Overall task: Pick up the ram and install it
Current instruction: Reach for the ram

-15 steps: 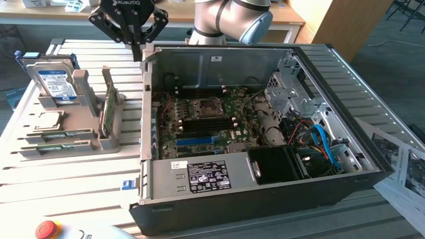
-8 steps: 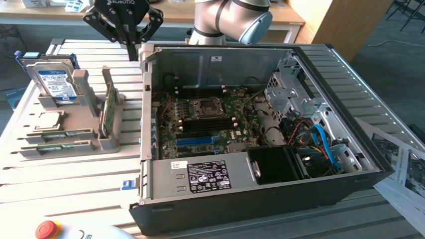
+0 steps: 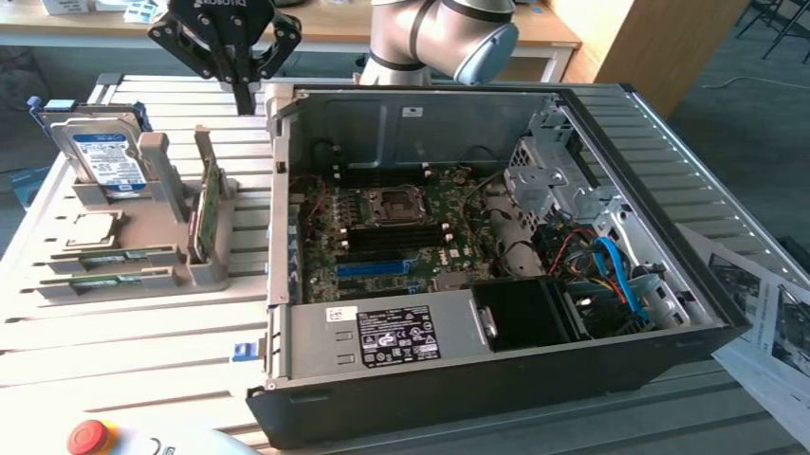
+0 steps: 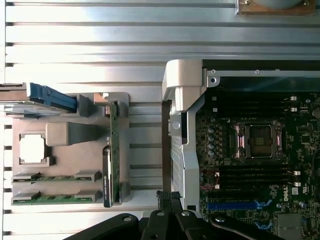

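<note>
Beside the hard drive (image 3: 104,156), the ram (image 3: 203,204) stands on edge in the grey holder (image 3: 152,163), likely so its upper edge can be pinched; the gripper (image 3: 241,83), pressed together and empty, hovers between holder and computer case (image 3: 506,379); the case lies open, motherboard (image 3: 443,204) facing up.

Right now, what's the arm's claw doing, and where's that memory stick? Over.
Gripper shut, empty, hovering beside the open case. Ram on edge in the grey holder, untouched. Nothing covering it.

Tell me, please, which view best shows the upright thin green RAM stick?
The exterior view: the upright thin green RAM stick shows its long side face there, at an angle. The wrist view catches the stick edge-on from above.
</note>
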{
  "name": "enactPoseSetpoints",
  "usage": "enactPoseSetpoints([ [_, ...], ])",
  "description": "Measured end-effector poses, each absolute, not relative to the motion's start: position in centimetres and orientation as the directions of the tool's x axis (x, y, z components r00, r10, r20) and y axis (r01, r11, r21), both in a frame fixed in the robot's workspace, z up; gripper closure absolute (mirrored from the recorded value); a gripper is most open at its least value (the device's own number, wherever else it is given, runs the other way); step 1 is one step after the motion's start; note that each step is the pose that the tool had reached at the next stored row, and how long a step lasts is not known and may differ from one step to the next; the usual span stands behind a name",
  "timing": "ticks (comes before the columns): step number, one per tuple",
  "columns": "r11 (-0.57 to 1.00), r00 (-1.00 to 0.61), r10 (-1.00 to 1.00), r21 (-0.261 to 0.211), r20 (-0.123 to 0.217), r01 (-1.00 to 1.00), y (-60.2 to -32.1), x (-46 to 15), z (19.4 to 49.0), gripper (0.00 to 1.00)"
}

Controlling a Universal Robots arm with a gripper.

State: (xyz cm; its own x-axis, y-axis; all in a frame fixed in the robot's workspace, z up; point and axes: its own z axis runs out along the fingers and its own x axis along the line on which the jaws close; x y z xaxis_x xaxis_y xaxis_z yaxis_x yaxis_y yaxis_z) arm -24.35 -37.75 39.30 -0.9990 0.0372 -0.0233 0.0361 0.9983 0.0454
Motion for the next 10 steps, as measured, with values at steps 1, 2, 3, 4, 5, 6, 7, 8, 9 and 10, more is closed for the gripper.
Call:
enactPoseSetpoints([
  [1, 0.998, -0.999, 0.037, 0.045, -0.023, 0.036, -37.7, -24.5, 39.3, 0.90],
  [2, 0.998, -0.999, 0.037, 0.045, -0.023, 0.036, -37.7, -24.6, 39.3, 0.90],
  [3, 0.998, -0.999, 0.037, 0.045, -0.023, 0.036, -37.6, -24.7, 39.3, 0.90],
  [4, 0.998, -0.999, 0.037, 0.045, -0.023, 0.036, -37.6, -24.8, 39.3, 0.90],
  [5, 0.998, -0.999, 0.037, 0.045, -0.023, 0.036, -37.6, -25.0, 39.3, 0.90],
  [6, 0.998, -0.999, 0.037, 0.045, -0.023, 0.036, -37.6, -25.1, 39.3, 0.90],
  [7, 0.998, -0.999, 0.037, 0.045, -0.023, 0.036, -37.5, -25.2, 39.3, 0.90],
  [8, 0.998, -0.999, 0.037, 0.045, -0.023, 0.036, -37.5, -25.3, 39.3, 0.90],
  [9, 0.998, -0.999, 0.037, 0.045, -0.023, 0.036, -37.5, -25.5, 39.3, 0.90],
  [10, 0.998, -0.999, 0.037, 0.045, -0.023, 0.036, -37.5, -25.6, 39.3, 0.90],
])
